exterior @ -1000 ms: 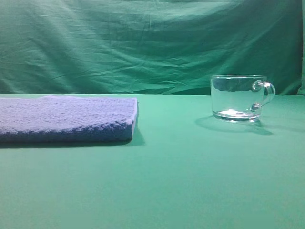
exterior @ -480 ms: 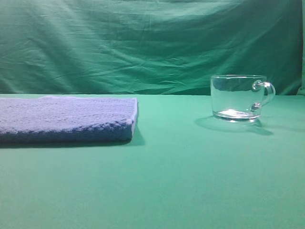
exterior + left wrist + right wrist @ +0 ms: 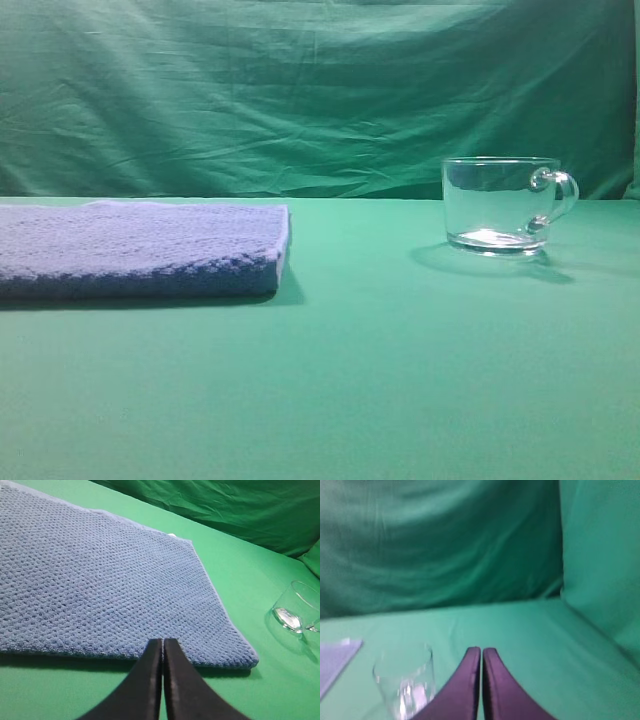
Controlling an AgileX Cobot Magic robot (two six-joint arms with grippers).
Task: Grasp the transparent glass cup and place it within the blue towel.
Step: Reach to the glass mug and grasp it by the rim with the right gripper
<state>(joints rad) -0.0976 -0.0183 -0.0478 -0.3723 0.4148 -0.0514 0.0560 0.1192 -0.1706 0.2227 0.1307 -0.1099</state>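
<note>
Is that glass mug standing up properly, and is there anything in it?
The glass mug stands upright on the green table, mouth up, handle toward the right. It looks empty: the backdrop shows clearly through it, with no liquid line.

Low frontal view, two wrist close-ups

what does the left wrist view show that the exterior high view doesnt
Only the left wrist view shows the left gripper, its dark fingers pressed together, empty, over the blue towel's near edge, and the towel's nubby top from above. Only the exterior high view shows the transparent glass cup whole and upright, handle to the right. Both show the blue towel and the cup apart on the green table.
</note>
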